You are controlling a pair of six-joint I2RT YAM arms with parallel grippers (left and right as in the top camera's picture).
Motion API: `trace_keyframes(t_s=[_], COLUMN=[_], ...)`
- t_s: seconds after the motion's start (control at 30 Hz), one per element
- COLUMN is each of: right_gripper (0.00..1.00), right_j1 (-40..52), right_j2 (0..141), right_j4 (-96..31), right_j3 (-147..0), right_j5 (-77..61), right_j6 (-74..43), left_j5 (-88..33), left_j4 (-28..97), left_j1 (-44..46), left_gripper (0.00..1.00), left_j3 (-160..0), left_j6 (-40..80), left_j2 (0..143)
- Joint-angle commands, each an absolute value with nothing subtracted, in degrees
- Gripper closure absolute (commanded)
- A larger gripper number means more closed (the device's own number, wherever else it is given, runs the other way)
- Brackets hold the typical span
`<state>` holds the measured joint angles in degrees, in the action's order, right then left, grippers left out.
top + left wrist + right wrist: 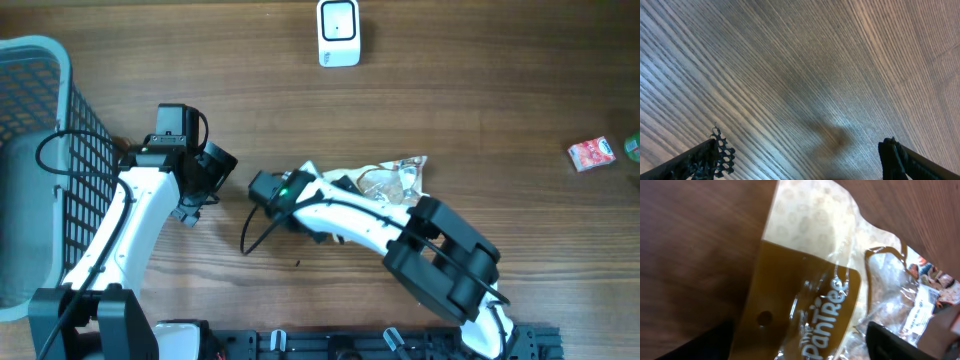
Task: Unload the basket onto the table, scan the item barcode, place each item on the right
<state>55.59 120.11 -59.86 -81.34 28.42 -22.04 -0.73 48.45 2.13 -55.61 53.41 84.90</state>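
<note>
Brown, fine-grained wooden table (480, 120) throughout. Upper centre: a white scanner (338, 32) with a dark-outlined face. Far left: a pale blue basket (30, 43) with dark grid mesh. The clear snack bag (805, 305) has a mustard-brown panel, white lettering and a cream, faintly patterned top. Right edge: a red packet (591, 153).

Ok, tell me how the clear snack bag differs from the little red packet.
The clear snack bag is large, see-through and crinkled; the red packet is small and opaque. The bag lies mid-table, partly under the right arm; the packet lies well clear of it. Both lie on the wooden table.
</note>
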Motion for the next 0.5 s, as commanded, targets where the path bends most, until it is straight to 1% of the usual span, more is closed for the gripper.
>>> trace_keyframes(t_s=[0.0,0.03,0.17,0.3,0.33,0.37,0.4,0.47], right_gripper=[0.79,0.95,0.96,0.95,0.75,0.51,0.32,0.13], right_j1=[49.84,48.4,44.73,43.35,41.6,38.57,34.09,26.3], right_j2=[123.39,123.39,120.99,111.26,108.07,104.97,101.75,98.83], right_j4=[-56.58,-56.53,-58.04,-63.51,-65.54,-67.24,-68.86,-71.46], right_j3=[-78.98,-78.98,-81.45,-90.35,-92.33,-93.49,-93.56,-93.54], right_j5=[19.35,18.41,18.11,17.39,18.0,17.91,16.88,10.98], right_j6=[-18.37,-18.5,-21.3,-22.06,-22.68,-23.38,-24.08,-23.9], left_j5=[-0.78,-0.78,-0.78,-0.8,-0.8,-0.82,-1.13,-4.49], left_j4=[48.73,48.73,48.71,49.06,49.23,49.36,49.36,48.4], left_j1=[1.52,1.52,1.52,1.52,1.54,1.54,1.54,1.65], left_gripper=[0.0,0.0,0.0,0.0,0.0,0.0,0.0,0.0], left_j3=[-56.16,-56.16,-56.16,-56.16,-56.16,-56.16,-56.16,-56.16], left_j6=[52.86,52.86,52.88,52.86,52.86,52.88,52.66,47.77], left_j2=[84.64,84.64,84.64,84.64,84.64,84.64,84.64,84.64])
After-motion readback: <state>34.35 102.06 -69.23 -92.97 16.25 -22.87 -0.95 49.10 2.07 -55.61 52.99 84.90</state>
